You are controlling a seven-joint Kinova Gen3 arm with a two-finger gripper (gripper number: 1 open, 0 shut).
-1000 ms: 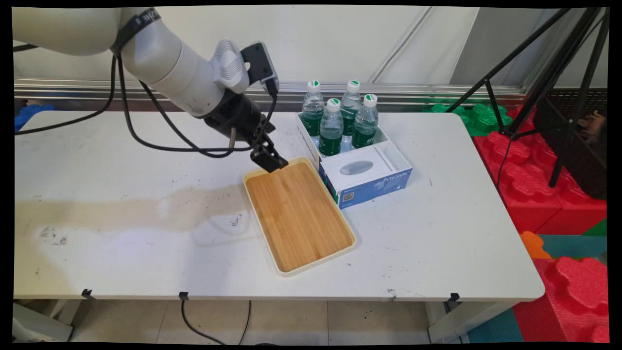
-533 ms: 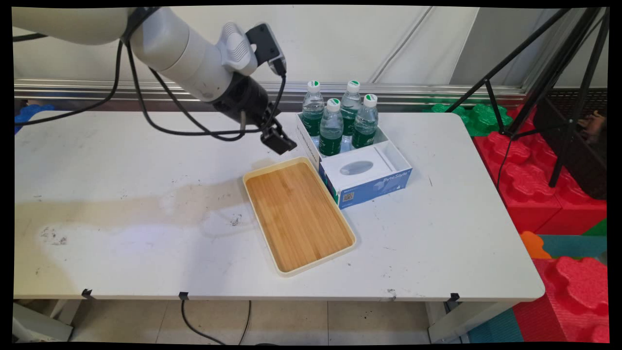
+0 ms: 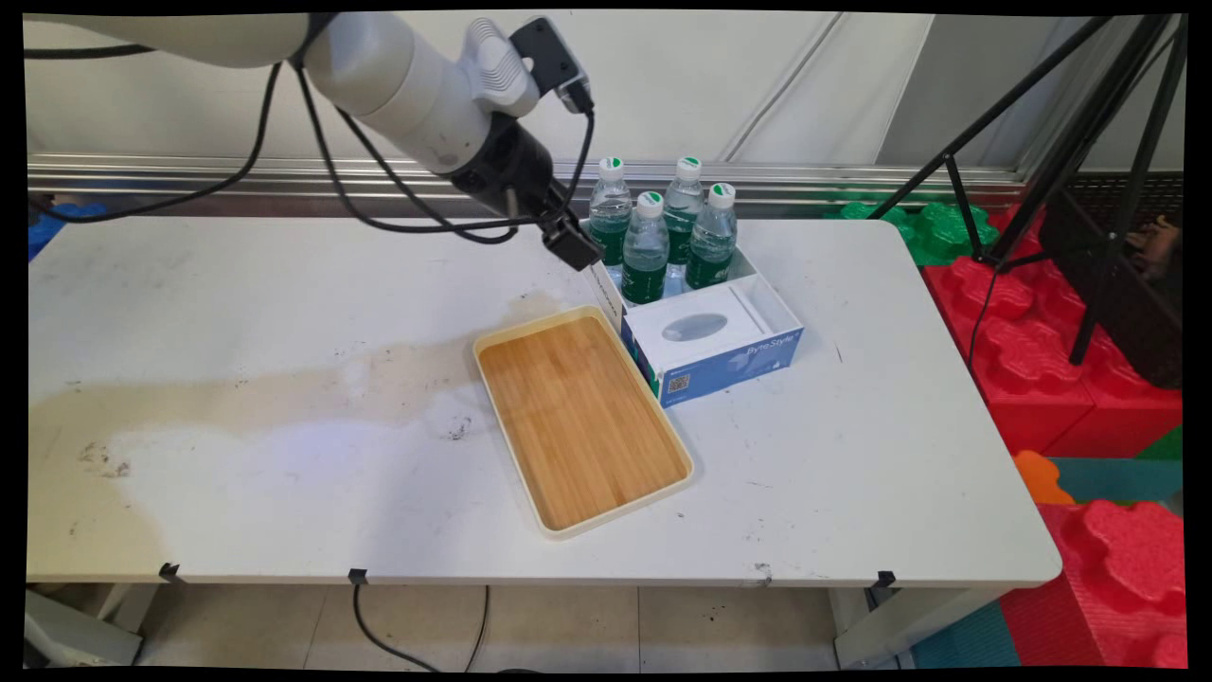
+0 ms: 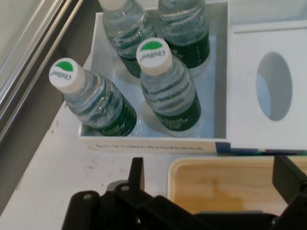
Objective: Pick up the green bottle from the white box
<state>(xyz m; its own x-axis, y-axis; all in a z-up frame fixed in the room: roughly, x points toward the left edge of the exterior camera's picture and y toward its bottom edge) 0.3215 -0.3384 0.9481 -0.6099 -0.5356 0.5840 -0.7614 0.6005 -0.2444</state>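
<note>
My black gripper hangs open and empty above the table, just left of a white and blue box. Several green-labelled water bottles with white caps stand upright in the box's far half. In the hand view two of these bottles stand straight ahead behind the box's near wall, and the gripper has its fingers spread wide. A bamboo tray with a cream rim lies below and to the right of the gripper; its corner shows between the fingers.
The box's near half is covered by a white lid with an oval hole. A black tripod stands off the table's right end above red foam blocks. Black cables hang from the arm. Brown stains mark the tabletop.
The gripper has risen from the tray's far corner and moved up and right, ending beside the box of bottles. Tray, box and bottles have stayed put.
</note>
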